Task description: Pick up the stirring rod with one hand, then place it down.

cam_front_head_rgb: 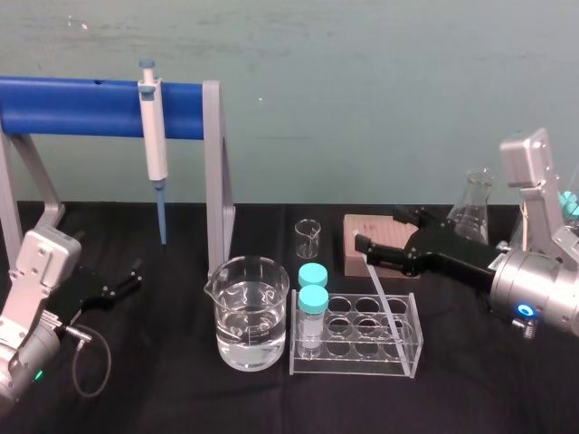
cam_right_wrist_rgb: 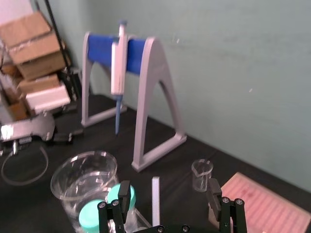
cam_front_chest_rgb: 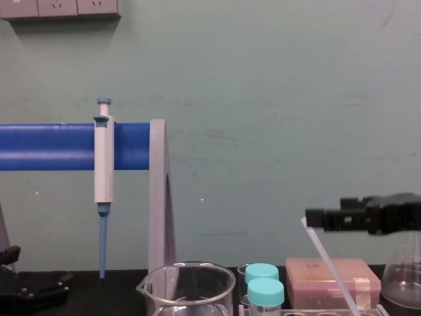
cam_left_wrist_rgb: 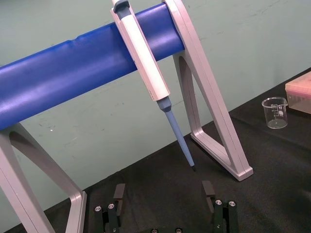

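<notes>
The stirring rod (cam_front_head_rgb: 382, 297) is thin and translucent white. It leans in the clear tube rack (cam_front_head_rgb: 357, 336), with its upper end up near the pink box. My right gripper (cam_front_head_rgb: 378, 231) is open at that upper end. In the right wrist view the rod (cam_right_wrist_rgb: 155, 196) stands between the spread fingers (cam_right_wrist_rgb: 122, 193) and touches neither. From the chest view the rod (cam_front_chest_rgb: 332, 266) slants down to the right from the right gripper (cam_front_chest_rgb: 319, 218). My left gripper (cam_front_head_rgb: 127, 278) rests open and empty at the left on the black table, below the pipette stand; its fingers (cam_left_wrist_rgb: 119, 192) are wide apart.
A large beaker of water (cam_front_head_rgb: 251, 312) stands left of the rack, which holds two teal-capped tubes (cam_front_head_rgb: 313, 298). Behind are a small beaker (cam_front_head_rgb: 308, 237), a pink box (cam_front_head_rgb: 373, 237) and a conical flask (cam_front_head_rgb: 475, 203). A white-and-blue pipette (cam_front_head_rgb: 154, 136) hangs on the blue-barred stand (cam_front_head_rgb: 213, 172).
</notes>
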